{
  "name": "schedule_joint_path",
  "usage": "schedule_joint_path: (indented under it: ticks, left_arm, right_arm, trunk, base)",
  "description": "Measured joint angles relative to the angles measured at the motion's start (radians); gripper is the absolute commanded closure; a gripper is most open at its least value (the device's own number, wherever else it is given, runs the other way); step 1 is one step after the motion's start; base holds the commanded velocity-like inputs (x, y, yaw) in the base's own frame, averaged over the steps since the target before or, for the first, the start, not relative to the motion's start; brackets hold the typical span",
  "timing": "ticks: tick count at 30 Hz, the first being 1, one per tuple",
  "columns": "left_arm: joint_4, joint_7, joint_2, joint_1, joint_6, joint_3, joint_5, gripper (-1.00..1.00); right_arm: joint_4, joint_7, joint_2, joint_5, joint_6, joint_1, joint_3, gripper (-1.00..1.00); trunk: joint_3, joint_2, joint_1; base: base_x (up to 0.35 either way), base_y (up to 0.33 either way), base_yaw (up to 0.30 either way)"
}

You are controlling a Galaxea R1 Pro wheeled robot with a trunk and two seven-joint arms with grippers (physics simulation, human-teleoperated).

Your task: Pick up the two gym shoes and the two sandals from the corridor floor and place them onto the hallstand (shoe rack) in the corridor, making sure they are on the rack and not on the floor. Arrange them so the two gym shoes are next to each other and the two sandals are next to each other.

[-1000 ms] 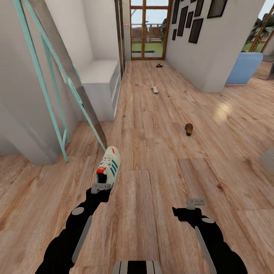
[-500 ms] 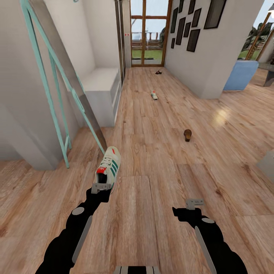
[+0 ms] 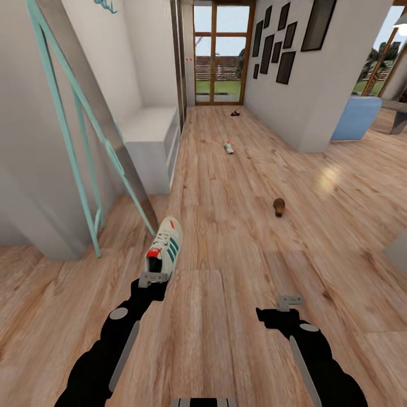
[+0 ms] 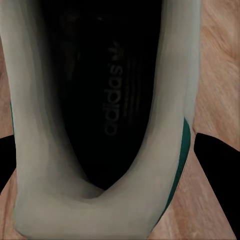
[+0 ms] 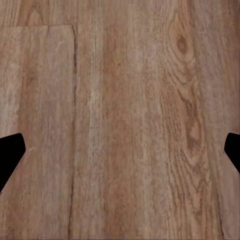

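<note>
White gym shoe (image 3: pixel 163 247) pinched at its heel between left gripper (image 3: pixel 153 278) fingers, toe pointing away, right gripper (image 3: pixel 289 301) spread wide above bare corridor floor (image 3: pixel 237 265)

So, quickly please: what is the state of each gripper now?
Left gripper: shut on the white lace-up sneaker with green stripes.
Right gripper: open, holding nothing.

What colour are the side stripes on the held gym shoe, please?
Green, on the white gym shoe; the head view shows them best.
</note>
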Motion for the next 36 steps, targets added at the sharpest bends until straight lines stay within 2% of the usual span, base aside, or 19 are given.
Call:
schedule_joint_path:
  ticks: [8,22,36]
  left_arm:
    - [0.001,0.000,0.000,0.000,0.000,-0.001,0.000,1.00]
    - [0.002,0.000,-0.001,0.000,0.000,-0.001,0.000,1.00]
    - [0.002,0.000,-0.001,0.000,0.000,-0.001,0.000,1.00]
  right_arm:
    - [0.000,0.000,0.000,0.000,0.000,0.000,0.000,-1.00]
    - [-0.001,0.000,0.000,0.000,0.000,0.000,0.000,-1.00]
    - [0.000,0.000,0.000,0.000,0.000,0.000,0.000,-1.00]
  trunk:
    - [0.013,0.000,0.000]
    - [0.036,0.000,0.000]
    - [0.059,0.000,0.000]
  base:
    - [0.336,-0.090,0.000]
    - [0.290,-0.219,0.000]
    - [0.344,-0.097,-0.019]
